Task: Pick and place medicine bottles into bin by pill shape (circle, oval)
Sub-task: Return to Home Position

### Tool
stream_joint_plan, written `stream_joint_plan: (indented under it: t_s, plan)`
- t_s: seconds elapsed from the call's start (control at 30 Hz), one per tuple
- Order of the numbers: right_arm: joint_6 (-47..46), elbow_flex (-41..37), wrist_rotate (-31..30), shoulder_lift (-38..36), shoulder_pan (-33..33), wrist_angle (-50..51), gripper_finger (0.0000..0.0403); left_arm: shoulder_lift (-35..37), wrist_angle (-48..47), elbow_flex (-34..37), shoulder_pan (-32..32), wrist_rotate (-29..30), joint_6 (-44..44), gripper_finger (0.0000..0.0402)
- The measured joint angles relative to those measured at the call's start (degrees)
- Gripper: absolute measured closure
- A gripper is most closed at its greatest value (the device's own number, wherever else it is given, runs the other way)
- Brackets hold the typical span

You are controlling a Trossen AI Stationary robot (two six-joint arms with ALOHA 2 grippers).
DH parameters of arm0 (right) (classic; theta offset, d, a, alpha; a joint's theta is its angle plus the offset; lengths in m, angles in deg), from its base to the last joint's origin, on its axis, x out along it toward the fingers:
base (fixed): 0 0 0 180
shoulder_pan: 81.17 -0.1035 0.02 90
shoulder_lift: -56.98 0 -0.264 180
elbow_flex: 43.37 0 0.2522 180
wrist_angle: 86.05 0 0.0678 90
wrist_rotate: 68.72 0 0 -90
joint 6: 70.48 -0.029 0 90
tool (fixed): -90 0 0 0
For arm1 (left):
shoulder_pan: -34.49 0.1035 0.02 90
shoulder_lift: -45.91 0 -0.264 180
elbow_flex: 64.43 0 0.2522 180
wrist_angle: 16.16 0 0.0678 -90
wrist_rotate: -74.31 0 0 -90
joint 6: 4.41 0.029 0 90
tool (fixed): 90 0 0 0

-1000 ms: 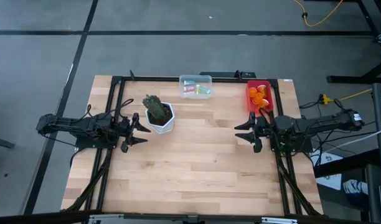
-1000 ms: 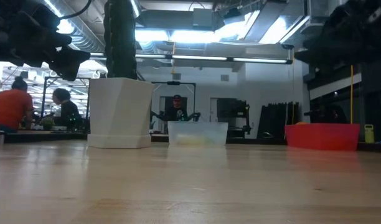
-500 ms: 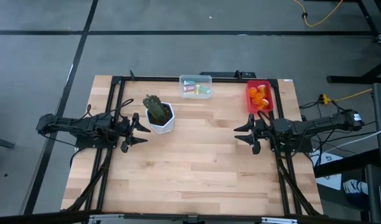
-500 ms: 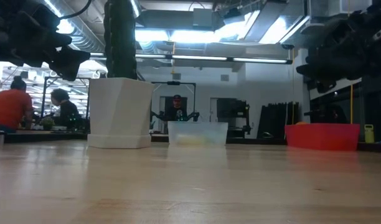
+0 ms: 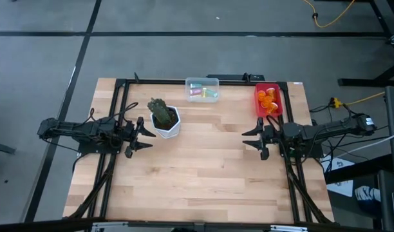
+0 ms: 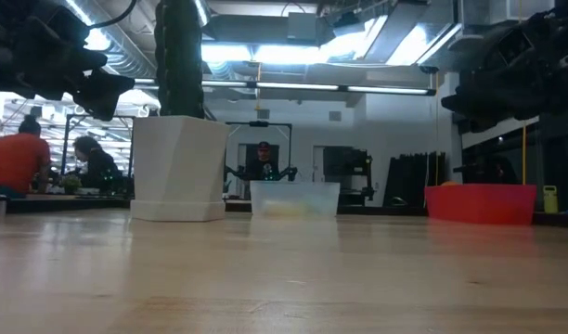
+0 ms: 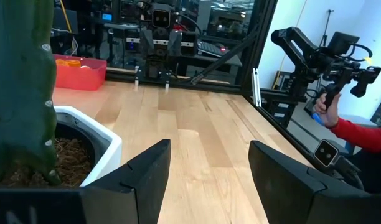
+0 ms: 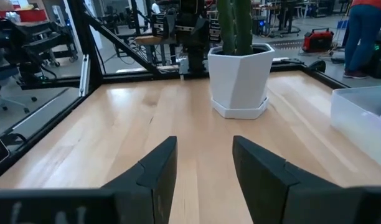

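- High view: my left gripper (image 5: 143, 133) hangs over the table's (image 5: 203, 174) left side, just beside the pot (image 5: 165, 119). Its jaws are about half open and hold nothing.
- My right gripper (image 5: 248, 137) hangs over the right side, near the red bin (image 5: 279, 103), jaws a little less open and empty.
- The two grippers point inward at each other, with a broad bare stretch of wood between them and on toward the near edge.
- Green and pink bottles (image 5: 203, 94) lie in the clear bin (image 5: 203, 80) at the middle of the far edge.
- Orange bottles (image 5: 267, 98) lie in the red bin, by the far right corner.
- Left wrist view: my fingers (image 7: 147, 180) frame open wood. The pot's white rim sits close to one of them, and the black frame (image 7: 259, 56) marks the table's edge on the other side. Past it a person's red sleeve (image 7: 365, 134) shows.
- Right wrist view: bare wood runs between my fingers (image 8: 156, 171) up to the pot, with a corner of the clear bin off to one side.
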Motion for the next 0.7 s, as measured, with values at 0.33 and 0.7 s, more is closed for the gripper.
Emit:
stream_joint_plan:
  t_s: [0.33, 0.7]
  plan:
    - [1.2, 0.0, 0.0, 0.0, 0.0, 0.8, 0.0244, 0.0, 0.0, 0.0, 0.0, 0.0, 0.0, 0.0191]
    - [4.4, 0.1, 0.0, -4.0, 0.0, -1.4, 0.0244, 0.0, 0.0, 0.0, 0.0, 0.0, 0.0, 0.0191]
